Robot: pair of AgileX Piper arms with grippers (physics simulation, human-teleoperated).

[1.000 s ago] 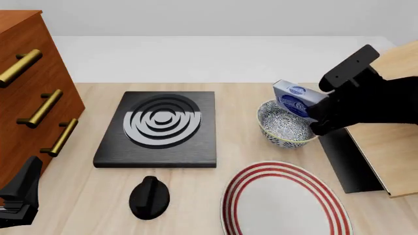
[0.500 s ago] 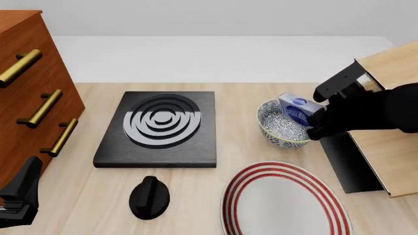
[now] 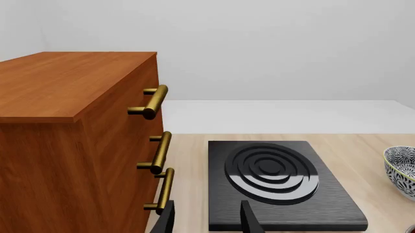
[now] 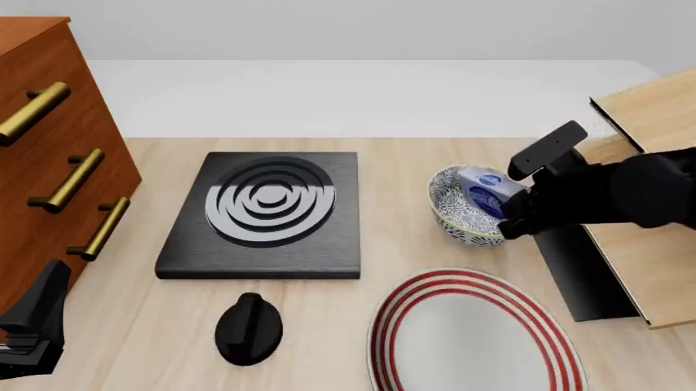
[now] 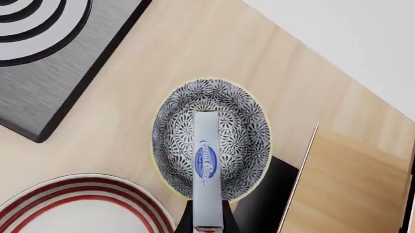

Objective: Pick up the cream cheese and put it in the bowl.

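Your right pincer point(image 5: 206, 221) grips the cream cheese point(image 5: 205, 167), a flat light blue and white box with a dark blue oval logo, held on edge between the fingers. It reaches out from the fingertips into the bowl point(image 5: 246, 131). The bowl, blue-grey speckled with a pale yellowish rim, sits upright on the surface directly beneath the pincer.
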